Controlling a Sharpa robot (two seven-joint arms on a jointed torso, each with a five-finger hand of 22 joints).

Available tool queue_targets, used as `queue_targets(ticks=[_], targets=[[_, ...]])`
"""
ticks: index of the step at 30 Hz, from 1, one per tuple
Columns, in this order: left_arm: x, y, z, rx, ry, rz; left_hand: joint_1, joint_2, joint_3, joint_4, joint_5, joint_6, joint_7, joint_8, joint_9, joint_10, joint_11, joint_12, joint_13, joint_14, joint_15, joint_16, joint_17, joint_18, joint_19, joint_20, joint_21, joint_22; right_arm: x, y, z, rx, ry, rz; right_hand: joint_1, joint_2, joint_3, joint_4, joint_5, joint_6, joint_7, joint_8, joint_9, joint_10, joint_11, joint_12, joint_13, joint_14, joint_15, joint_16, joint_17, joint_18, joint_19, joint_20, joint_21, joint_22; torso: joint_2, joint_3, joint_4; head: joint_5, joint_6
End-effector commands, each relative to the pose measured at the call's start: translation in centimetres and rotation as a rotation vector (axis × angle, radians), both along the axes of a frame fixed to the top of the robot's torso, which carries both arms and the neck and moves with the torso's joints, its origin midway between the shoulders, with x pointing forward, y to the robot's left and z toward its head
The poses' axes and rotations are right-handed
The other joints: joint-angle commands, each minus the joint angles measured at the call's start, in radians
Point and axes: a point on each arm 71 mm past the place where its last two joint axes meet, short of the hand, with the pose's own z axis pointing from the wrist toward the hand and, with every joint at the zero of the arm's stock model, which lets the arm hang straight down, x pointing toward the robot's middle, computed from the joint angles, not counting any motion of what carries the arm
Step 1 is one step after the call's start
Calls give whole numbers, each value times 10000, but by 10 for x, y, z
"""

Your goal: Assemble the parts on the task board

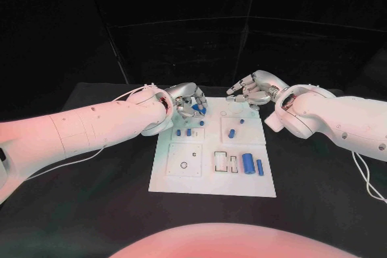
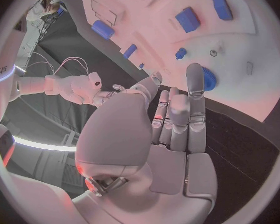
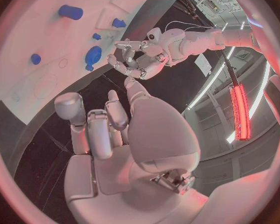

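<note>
The white task board (image 1: pixel 211 182) lies mid-table. My left hand (image 1: pixel 185 103) hovers over its far left corner, fingers bent toward the thumb. A round toothed blue part (image 2: pixel 209 78) sits on the board (image 2: pixel 252 40) right beside one fingertip (image 2: pixel 195 77); nothing is pinched, and I cannot tell whether they touch. That same blue part (image 3: pixel 92 56) shows next to my left hand (image 3: pixel 137 59) in the right wrist view. My right hand (image 1: pixel 253 91) hangs above the board's far right corner with loosely bent fingers and holds nothing.
Two blue cylinders (image 1: pixel 248 164) lie at the board's near right, next to a dark-framed slot (image 1: pixel 220 161). Small blue pegs (image 1: pixel 184 132) stand near the left hand; two more blue parts (image 1: pixel 231 133) are in the far right panel. Black table surrounds the board.
</note>
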Motion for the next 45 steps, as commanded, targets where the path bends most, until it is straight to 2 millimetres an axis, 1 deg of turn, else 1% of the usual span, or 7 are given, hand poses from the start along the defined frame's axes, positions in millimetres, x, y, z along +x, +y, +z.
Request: queue_targets(ticks=[1, 9, 15, 24, 32, 39, 45], targets=[[0, -8, -1, 1112, -772, -835, -17, -107, -116, 22, 21, 207, -53, -188, -155, 147, -50, -207, -238, 471, -68, 747, 706, -239, 629, -71, 1110, 985, 0, 2, 1, 59, -28, 125, 22, 63, -24, 13, 41, -91, -12, 57, -15, -72, -7, -54, -8, 580, -65, -34, 723, 186, -60, -12, -45, -14, -5, -4, 13, -19, -12], [5, -15, -13, 2467, -394, -968, -43, -125, -256, 45, 8, 542, -138, -447, -362, 321, -110, -510, -568, 683, -245, 922, 720, -320, 1001, -229, 1656, 1481, 0, 3, 1, 68, -35, 147, 22, 63, -24, 13, 41, -91, -12, 57, -15, -72, -7, -54, -8, 580, -65, -34, 723, 186, -60, -12, -45, -14, -7, -6, -1, -38, -27], [8, -17, -17, 2914, -195, -970, -33, -85, -265, 55, 11, 683, -145, -526, -426, 475, -132, -583, -666, 726, -255, 927, 667, -352, 1090, -262, 1801, 1625, 0, 3, 2, 79, -56, 147, 22, 63, -24, 13, 41, -91, -12, 57, -15, -72, -7, -54, -8, 580, -65, -34, 723, 186, -60, -12, -45, -14, -6, -7, -9, -65, -25], [10, -21, -21, 3309, 91, -928, -23, -10, -238, 77, 11, 964, -142, -637, -521, 800, -154, -718, -827, 746, -234, 846, 455, -415, 1212, -278, 2051, 1882, 0, 3, 2, 98, -118, 98, 33, 70, -24, 12, 52, -92, -11, 63, -15, -84, -7, -66, -21, 577, -65, -42, 712, 189, -66, -12, -56, -29, -9, 3, 22, -112, -43], [11, -25, -24, 3430, 206, -884, 36, 81, -140, 72, 12, 1165, -114, -715, -586, 1047, -131, -837, -944, 756, -197, 816, 340, -439, 1272, -256, 2138, 1976, 1, 4, 2, 102, -127, 101, 33, 70, -24, 12, 52, -92, -11, 63, -15, -84, -7, -66, -21, 577, -65, -42, 712, 189, -66, -12, -56, -29, -13, -3, 9, -100, -72], [10, -28, -26, 3524, 365, -1051, 29, 111, -69, 88, 12, 1401, -161, -756, -630, 1306, -165, -949, -1042, 763, -220, 815, 266, -451, 1309, -263, 2236, 2087, 1, 4, 2, 99, -116, 114, 36, 74, -26, 15, 58, -97, -10, 65, -16, -88, -6, -70, -25, 575, -64, -49, 703, 191, -71, -12, -64, -40, -17, 7, 24, -115, -85], [11, -31, -27, 3549, 427, -1141, 44, 158, 6, 90, 13, 1521, -171, -795, -661, 1482, -180, -1016, -1096, 767, -229, 823, 231, -464, 1332, -271, 2310, 2169, 1, 5, 2, 95, -101, 132, 36, 74, -26, 15, 58, -97, -10, 65, -16, -88, -6, -70, -25, 575, -64, -49, 703, 191, -71, -12, -64, -40, -13, 0, 22, -105, -93]])
